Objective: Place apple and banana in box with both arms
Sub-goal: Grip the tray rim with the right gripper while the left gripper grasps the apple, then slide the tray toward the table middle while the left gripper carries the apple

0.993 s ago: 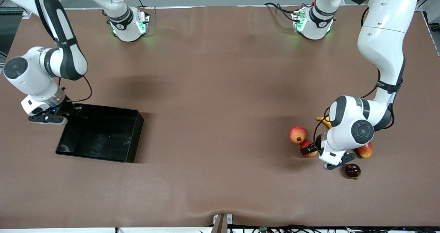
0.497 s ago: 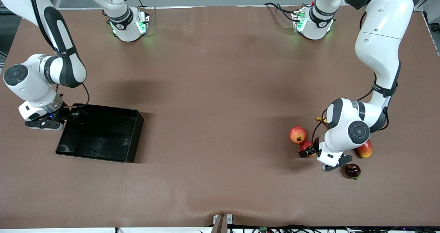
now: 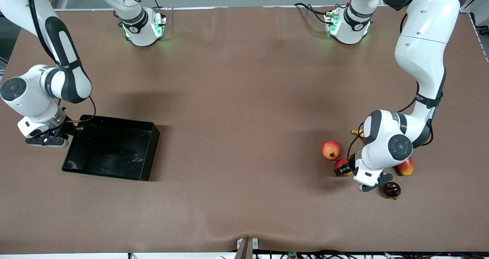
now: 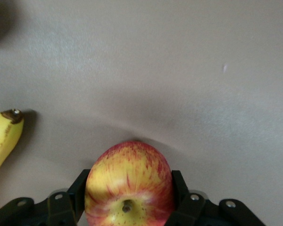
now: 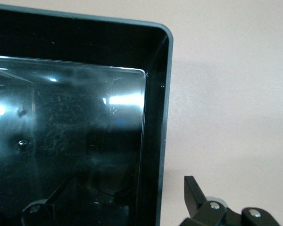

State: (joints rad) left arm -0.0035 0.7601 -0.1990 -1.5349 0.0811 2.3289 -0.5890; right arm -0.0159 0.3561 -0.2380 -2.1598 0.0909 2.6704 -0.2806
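**Box at one end, fruit at the other**

At the right arm's end of the table: box point(image 3: 147, 152), with right gripper point(image 3: 47, 140) over its wall.

At the left arm's end: apple point(image 3: 341, 162) in left gripper point(image 3: 345, 169), on the table. Just beside, farther from the camera: crowned fruit point(image 3: 331, 150). Farther still: banana point(image 3: 357, 132), mostly under the arm. More toward the table's end: mango point(image 3: 406, 166). Nearest the camera: small round fruit point(image 3: 391, 189).

A robotics lab: two bench-mounted arms point(image 3: 420, 60) over a brown-covered table point(image 3: 244, 98).
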